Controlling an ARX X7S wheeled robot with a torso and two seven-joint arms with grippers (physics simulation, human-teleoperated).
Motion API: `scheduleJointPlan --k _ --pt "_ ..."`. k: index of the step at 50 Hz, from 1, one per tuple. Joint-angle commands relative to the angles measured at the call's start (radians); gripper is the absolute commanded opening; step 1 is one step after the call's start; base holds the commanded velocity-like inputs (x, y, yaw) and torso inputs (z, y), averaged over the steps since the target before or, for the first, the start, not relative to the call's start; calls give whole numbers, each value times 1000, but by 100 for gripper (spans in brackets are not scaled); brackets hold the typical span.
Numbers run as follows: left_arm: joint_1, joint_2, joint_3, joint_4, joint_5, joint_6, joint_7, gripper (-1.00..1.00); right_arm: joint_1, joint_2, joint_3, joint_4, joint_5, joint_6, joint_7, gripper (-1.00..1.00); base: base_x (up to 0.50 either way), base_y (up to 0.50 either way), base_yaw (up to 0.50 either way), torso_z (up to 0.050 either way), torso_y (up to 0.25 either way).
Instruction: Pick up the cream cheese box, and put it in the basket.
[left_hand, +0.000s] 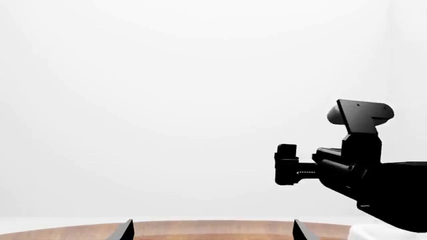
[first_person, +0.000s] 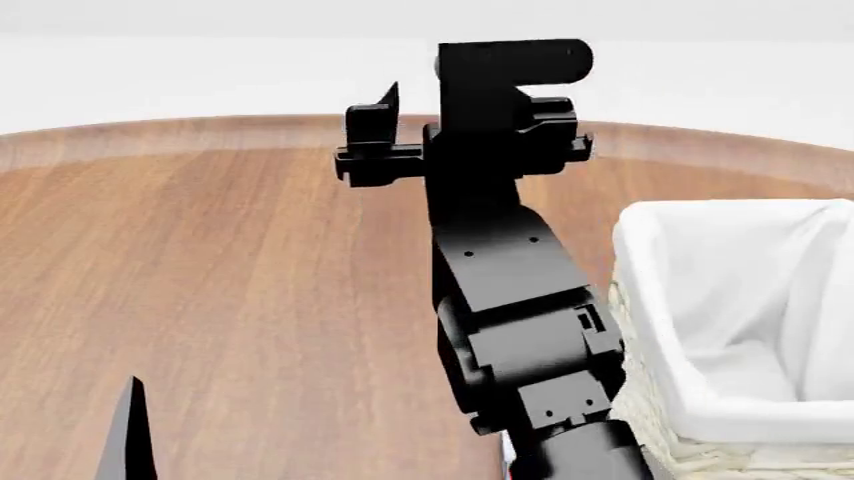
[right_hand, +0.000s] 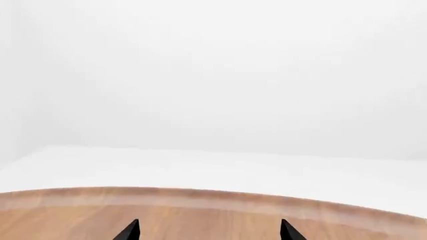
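While both arms are raised, status: pick not begun; nothing is held and nothing has been placed.

Cream cheese box: not visible in any of the three views. A thin red sliver (first_person: 505, 455) shows under the right arm at the bottom edge of the head view. It is too small and too hidden to say whether it is the box.

Basket (first_person: 667, 300): stands at the right side of the table (first_person: 240, 280), just beside the right arm. Only white cloth liner shows on the visible inside. The right part is cut off by the frame.

Right gripper (right_hand: 208, 232): reaches out toward the far edge of the table, and its wrist view looks past that edge to blank white. Two fingertips (right_hand: 130, 231) stand spread, with only bare wood between them.

Left gripper (left_hand: 212, 232): low at the robot's left, jaws spread wide and nothing between them. One fingertip (first_person: 130, 430) shows in the head view above the wood. The wrist view looks across at the right arm (left_hand: 360, 165).

Done so far: none of the task's steps, judging by how things lie.

Left to do: find the box, bring a gripper down over it, close on it, lift, carry it over the basket and release.

Judgement: the right arm covers the table area next to the basket. The box probably cannot be confirmed until that arm is out of the way or the head looks elsewhere.

Risk: the red sliver could be another red-marked item, so check it before closing on it.
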Motion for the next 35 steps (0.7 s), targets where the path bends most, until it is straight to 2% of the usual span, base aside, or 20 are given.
scheduleJointPlan --k 1,6,16,35 --pt "-2 -5 1 -3 -7 5 -6 100 65 -11 -314 326 328 -193 24 100 0 0 0 0 0" --pt "-2 -8 5 -3 -7 7 -7 100 61 -11 -473 359 468 -244 36 100 0 0 0 0 0" --pt "0 -10 2 -9 -17 22 -11 100 25 -11 -668 397 652 -314 38 100 0 0 0 0 0" --pt "-1 -19 2 -13 -31 32 -19 100 -36 -11 -913 427 853 -346 38 100 0 0 0 0 0"
